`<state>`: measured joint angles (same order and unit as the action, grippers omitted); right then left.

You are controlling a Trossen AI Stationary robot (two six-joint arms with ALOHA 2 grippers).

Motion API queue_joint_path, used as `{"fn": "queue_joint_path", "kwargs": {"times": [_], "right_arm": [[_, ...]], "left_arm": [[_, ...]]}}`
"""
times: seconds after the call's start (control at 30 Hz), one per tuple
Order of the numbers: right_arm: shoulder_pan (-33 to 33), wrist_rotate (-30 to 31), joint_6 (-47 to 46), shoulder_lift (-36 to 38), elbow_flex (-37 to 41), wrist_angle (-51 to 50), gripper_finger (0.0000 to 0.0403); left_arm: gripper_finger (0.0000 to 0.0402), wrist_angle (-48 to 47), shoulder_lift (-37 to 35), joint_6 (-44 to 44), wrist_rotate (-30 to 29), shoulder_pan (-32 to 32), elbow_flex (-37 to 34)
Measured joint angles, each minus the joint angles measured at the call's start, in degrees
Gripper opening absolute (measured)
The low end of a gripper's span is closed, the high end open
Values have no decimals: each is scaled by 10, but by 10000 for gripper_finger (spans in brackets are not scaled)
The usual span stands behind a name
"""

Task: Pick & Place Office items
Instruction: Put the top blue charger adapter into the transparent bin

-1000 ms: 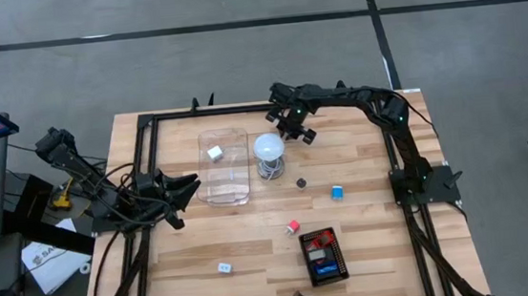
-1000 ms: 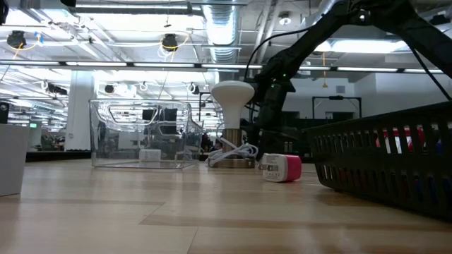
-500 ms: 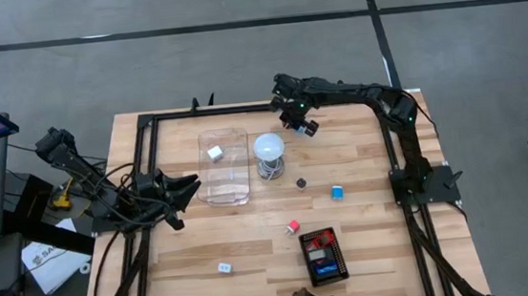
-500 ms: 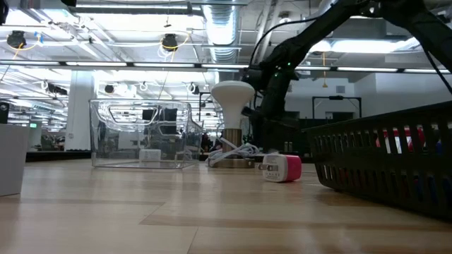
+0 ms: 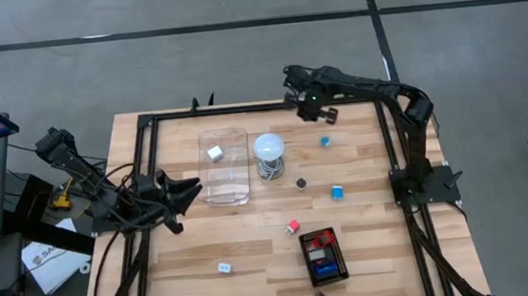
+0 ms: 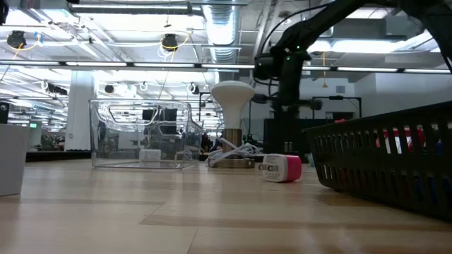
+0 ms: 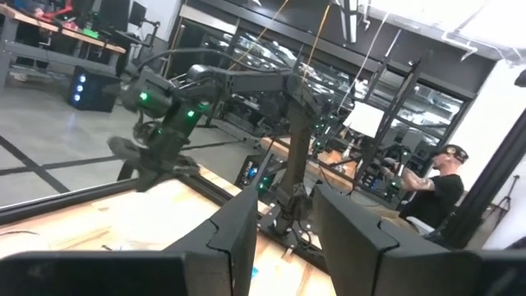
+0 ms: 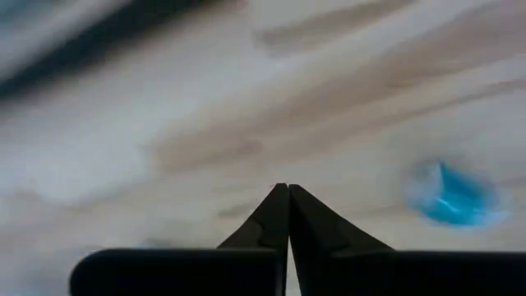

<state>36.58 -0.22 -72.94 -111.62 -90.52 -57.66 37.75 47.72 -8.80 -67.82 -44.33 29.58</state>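
R gripper [image 5: 325, 115] shut, empty, at far edge; L gripper [image 5: 194, 187] parked left.

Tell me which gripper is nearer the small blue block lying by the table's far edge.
Right. The right gripper hangs shut just beside the blue block, toward the far edge; the left gripper waits across the table, beyond the clear box.

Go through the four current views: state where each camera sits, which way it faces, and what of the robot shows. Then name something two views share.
High view: overhead, straight down; both arms, clear box, black tray.
Low view: at tabletop height, level across; lamp, red block, one arm.
Left wrist view: across the table at the other arm; left gripper open.
Right wrist view: down at wood; right gripper shut, empty.
Shared: the blue block, in the right wrist and high views.
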Motion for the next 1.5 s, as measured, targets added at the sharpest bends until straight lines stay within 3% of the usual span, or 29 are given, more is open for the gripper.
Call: {"fn": "queue_joint_path", "kwargs": {"times": [0.13,0.27,0.47,0.6,0.77,0.9,1.03,1.2,1.5], "right_arm": [[-6,29,129,4,1,-94,23],[-23,36,243,4,1,-137,67],[-55,37,320,4,3,-133,170],[-68,32,357,11,53,-132,243],[-58,20,276,97,193,-27,290],[-40,18,166,204,307,112,295],[-21,20,103,261,383,135,295],[-27,18,39,286,438,175,295],[-48,32,-21,258,442,207,295]], "left_arm": [[117,0,3,7,8,0,0],[117,0,4,10,20,0,0],[117,0,4,-4,32,-9,0],[117,0,4,-5,30,-23,0],[117,7,4,-8,26,-31,0],[117,7,4,-10,25,-32,0],[117,12,4,-11,24,-32,0],[117,14,4,-22,25,-32,0],[117,29,4,-22,25,-32,0]]}}
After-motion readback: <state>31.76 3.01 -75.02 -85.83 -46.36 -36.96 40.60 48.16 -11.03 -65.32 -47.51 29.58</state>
